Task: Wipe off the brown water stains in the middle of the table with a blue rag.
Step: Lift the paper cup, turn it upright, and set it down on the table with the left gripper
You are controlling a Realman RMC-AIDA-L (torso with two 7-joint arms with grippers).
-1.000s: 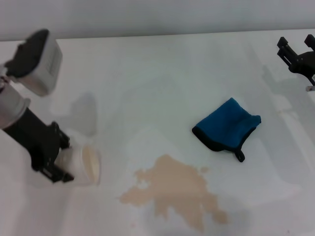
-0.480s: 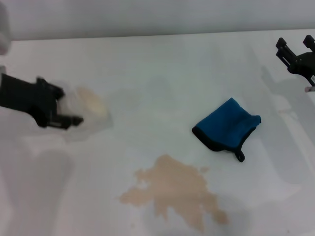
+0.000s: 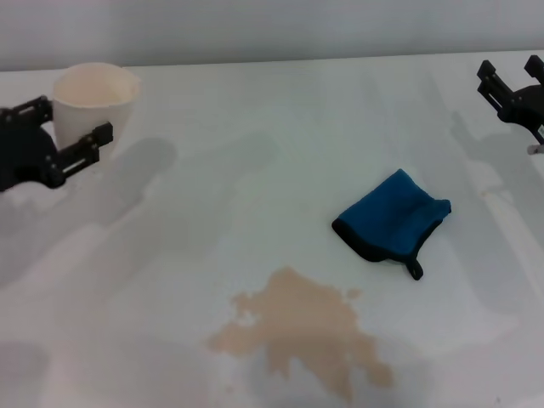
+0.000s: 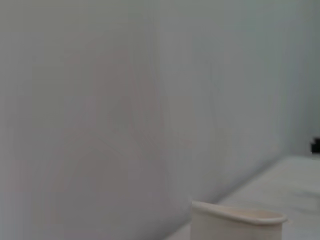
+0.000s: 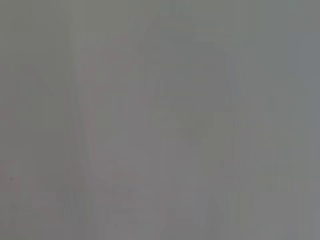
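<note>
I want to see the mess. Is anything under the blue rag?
The blue rag lies flat on the white table, apart from the brown water stains. Whatever is beneath it is covered, so that cannot be seen.

Head view is evenly and softly lit. Broad, diffuse grey shadows are cast across the glossy white bench [image 3: 255, 127], with no hard glare seen. The folded bright blue rag [image 3: 391, 223] is rendered fairly sharp. Left wrist view is washed out and soft. Right wrist view is filled by featureless grey blur; nothing can be resolved.
</note>
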